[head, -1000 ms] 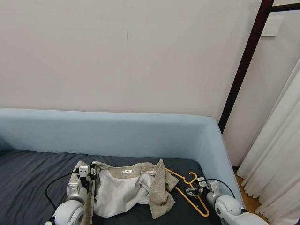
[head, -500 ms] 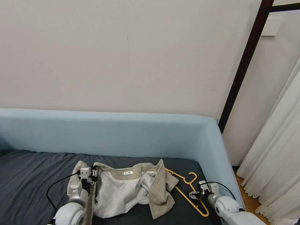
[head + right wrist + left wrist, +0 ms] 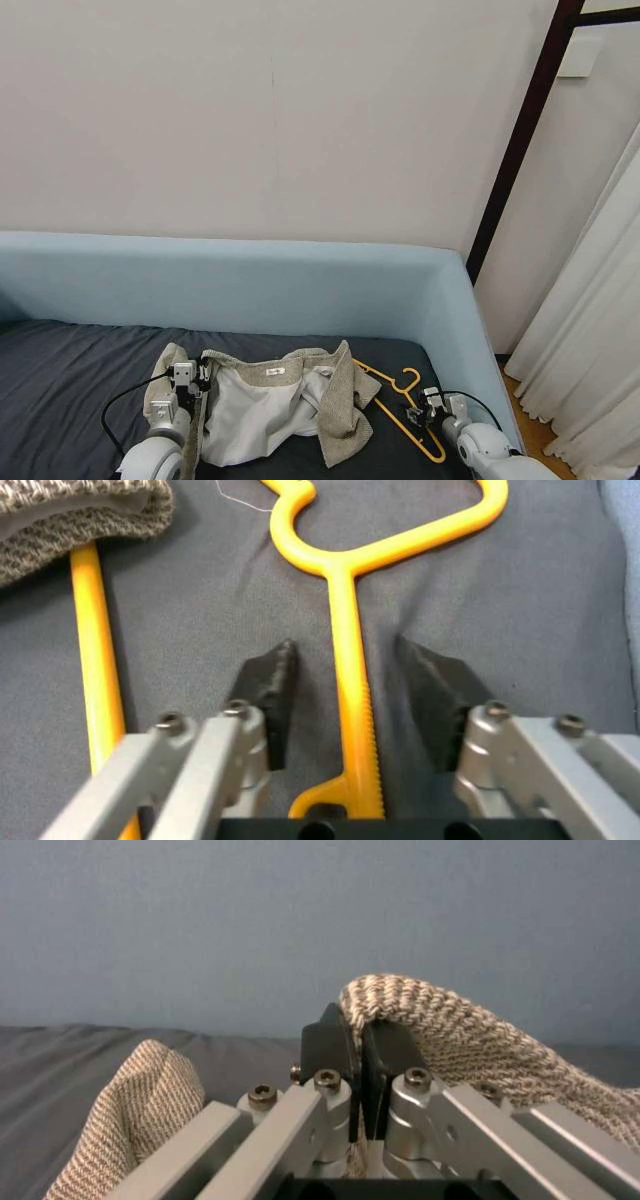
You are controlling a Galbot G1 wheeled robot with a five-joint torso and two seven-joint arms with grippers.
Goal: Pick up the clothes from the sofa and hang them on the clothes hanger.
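Both arms have drawn slightly nearer. Left pincer (image 3: 362,1057) clamped on the jacket (image 3: 262,400) at its left edge. Right pincer (image 3: 345,675) apart, straddling the hanger (image 3: 345,592) bar. Hanger lies right of the jacket, near the sofa (image 3: 300,290) right edge.

We're looking at the knit jacket (image 3: 262,405), oatmeal-grey with a pale lining. It's spread open, lining up, on the dark sofa seat (image 3: 60,370), collar label toward twelve o'clock. Its nine o'clock edge is raised in a fold, pinched between the left gripper's (image 3: 360,1057) closed fingers. At its three o'clock lies the orange hanger (image 3: 344,630), flat, hook toward twelve. One arm reaches the knit's edge, and the other sits between the right gripper's (image 3: 345,645) spread fingers, clear of both.
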